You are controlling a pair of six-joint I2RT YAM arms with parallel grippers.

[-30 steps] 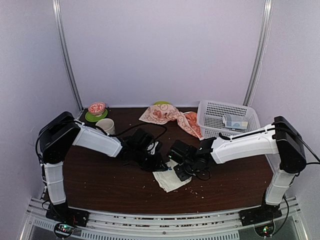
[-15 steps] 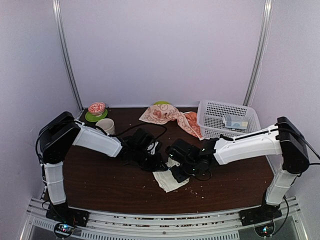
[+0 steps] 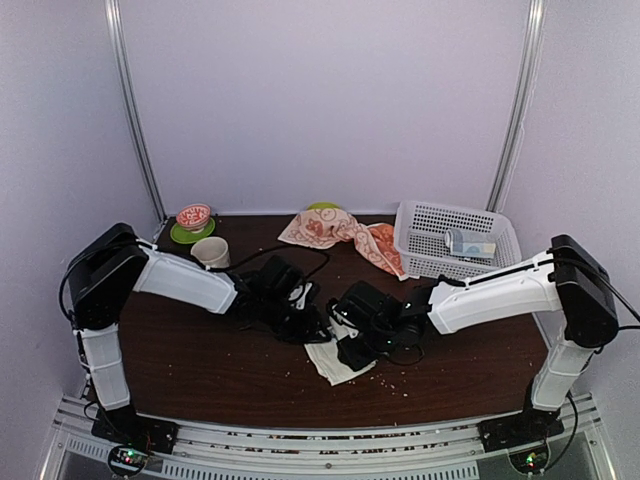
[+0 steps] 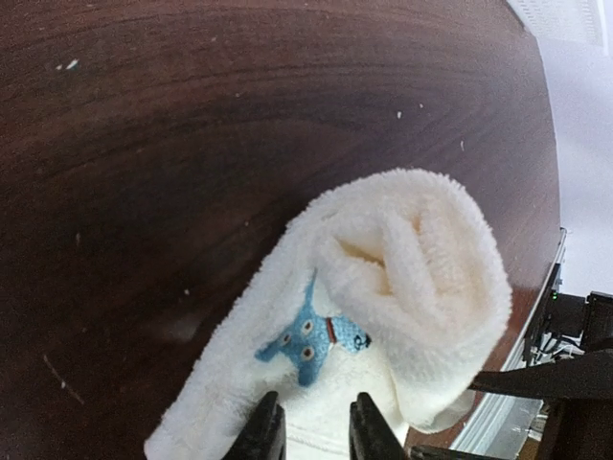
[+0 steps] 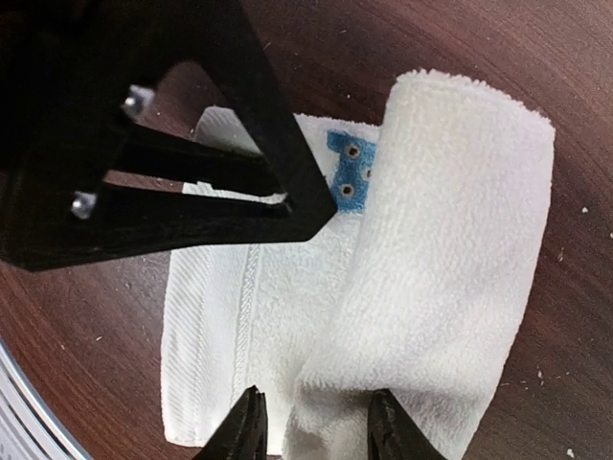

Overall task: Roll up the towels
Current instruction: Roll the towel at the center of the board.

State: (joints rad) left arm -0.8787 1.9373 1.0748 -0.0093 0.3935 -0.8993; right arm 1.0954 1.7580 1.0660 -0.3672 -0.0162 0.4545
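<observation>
White towel [image 3: 340, 364]: table centre, half rolled; axis diagonal, back-left to front-right.
Left wrist only: roll's open end.
Top only: rabbit towel [image 3: 335, 231], far, crumpled.
Left gripper [image 4: 312, 433]: narrow gap, grip unclear.
Right gripper [image 5: 317, 427]: jaws apart, astride roll.

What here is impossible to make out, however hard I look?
- Top view: the cream towel is mostly hidden under the left gripper and right gripper.
- Top view: a green dish lies largely under the printed towel.
- Top view: the packet in the basket is too small to read.
- Left wrist view: the bottom edge cuts off the left gripper, so any pinch is unclear.
</observation>
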